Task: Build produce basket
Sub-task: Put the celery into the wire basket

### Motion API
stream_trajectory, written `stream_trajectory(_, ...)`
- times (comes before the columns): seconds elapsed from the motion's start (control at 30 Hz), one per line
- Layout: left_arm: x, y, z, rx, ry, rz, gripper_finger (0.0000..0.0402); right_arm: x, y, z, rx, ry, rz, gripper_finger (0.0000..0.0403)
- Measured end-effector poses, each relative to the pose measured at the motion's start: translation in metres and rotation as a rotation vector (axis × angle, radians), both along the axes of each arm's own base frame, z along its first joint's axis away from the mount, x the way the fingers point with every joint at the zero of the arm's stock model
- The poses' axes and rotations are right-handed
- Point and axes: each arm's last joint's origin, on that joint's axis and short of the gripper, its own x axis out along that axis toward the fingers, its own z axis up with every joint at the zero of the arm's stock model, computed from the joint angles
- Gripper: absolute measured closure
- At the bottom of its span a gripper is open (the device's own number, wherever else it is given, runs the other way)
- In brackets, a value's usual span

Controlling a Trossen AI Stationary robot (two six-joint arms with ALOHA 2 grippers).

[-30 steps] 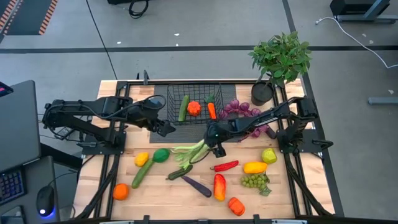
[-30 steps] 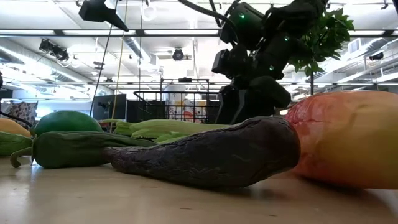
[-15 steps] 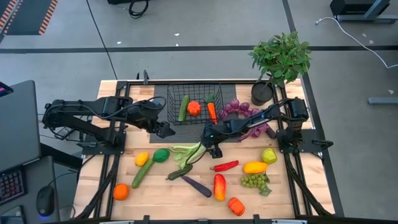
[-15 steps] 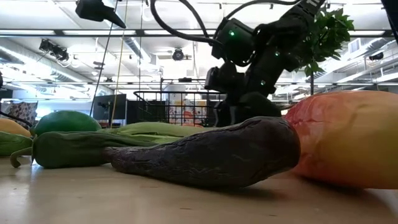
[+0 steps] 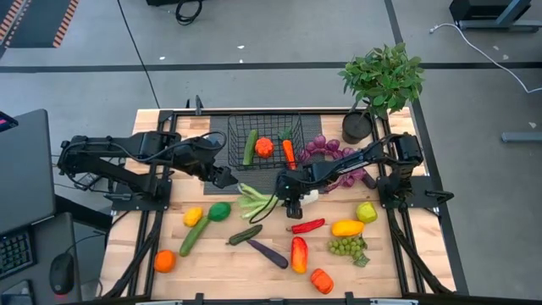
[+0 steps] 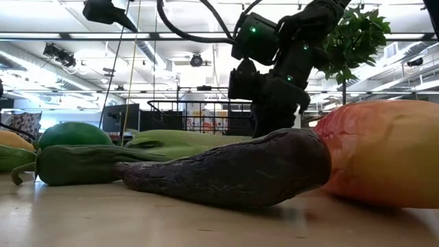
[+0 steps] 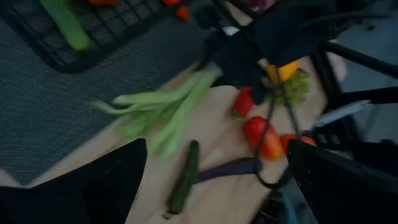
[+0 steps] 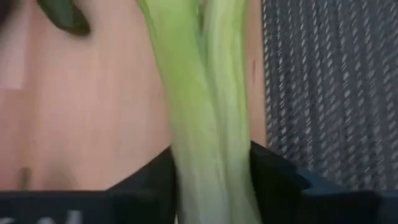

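Jaws of my right gripper [image 5: 292, 203] pinch the long, pale green, ribbed leek [image 8: 199, 106] over the wooden table [image 5: 381, 254], near the black wire-mesh basket [image 5: 237, 127]. Left gripper [image 5: 222, 176] jaws spread wide.

One basket [image 5: 264, 140], one leek [image 5: 258, 200], one grape bunch, two cucumbers

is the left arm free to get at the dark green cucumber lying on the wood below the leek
Probably yes: the left gripper hangs open just above-left of the dark green cucumber, with the grey mat and the leek's leaves between; the right gripper is busy clamping the pale green leek.
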Motion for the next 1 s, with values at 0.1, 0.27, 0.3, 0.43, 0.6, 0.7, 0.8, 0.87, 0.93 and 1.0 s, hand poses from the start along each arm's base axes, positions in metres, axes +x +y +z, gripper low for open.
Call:
stream_trajectory(0.1, 0.002, 0.002, -0.002, 0.015, 0.01, 0.015, 0.001, -0.001, 0.001, 0.005, 0.07, 0.002, -0.042, 0.0292)
stream_trajectory(0.27, 0.002, 0.005, -0.002, -0.01, 0.015, 0.005, 0.001, -0.006, 0.002, 0.032, 0.141, -0.056, -0.098, 0.0328)
stream_trajectory(0.3, 0.002, 0.005, -0.002, -0.016, 0.015, -0.006, 0.001, -0.008, 0.002, 0.04, 0.147, -0.079, -0.105, 0.0329)
stream_trajectory(0.43, -0.007, 0.007, 0.005, -0.038, -0.019, -0.023, 0.0011, -0.016, 0.0, 0.072, 0.145, -0.182, -0.14, 0.0328)
stream_trajectory(0.6, -0.021, 0.012, 0.021, -0.057, -0.136, -0.004, 0.0011, -0.03, -0.001, 0.11, 0.135, -0.307, -0.144, 0.0328)
stream_trajectory(0.7, -0.03, 0.016, 0.034, -0.032, -0.252, 0.0, 0.0011, -0.037, -0.004, 0.128, 0.075, -0.392, -0.192, 0.0328)
stream_trajectory(0.8, -0.036, 0.019, 0.045, 0.047, -0.347, 0.003, 0.0011, -0.039, -0.012, 0.148, -0.002, -0.534, -0.265, 0.0328)
stream_trajectory(0.87, -0.04, 0.02, 0.051, 0.094, -0.389, 0.018, 0.0011, -0.039, -0.021, 0.157, -0.053, -0.614, -0.32, 0.0328)
stream_trajectory(0.93, -0.042, 0.021, 0.054, 0.132, -0.417, 0.038, 0.0011, -0.038, -0.031, 0.161, -0.097, -0.653, -0.368, 0.0328)
stream_trajectory(1.0, -0.043, 0.021, 0.054, 0.142, -0.415, 0.048, 0.0011, -0.037, -0.043, 0.16, -0.132, -0.658, -0.411, 0.0328)
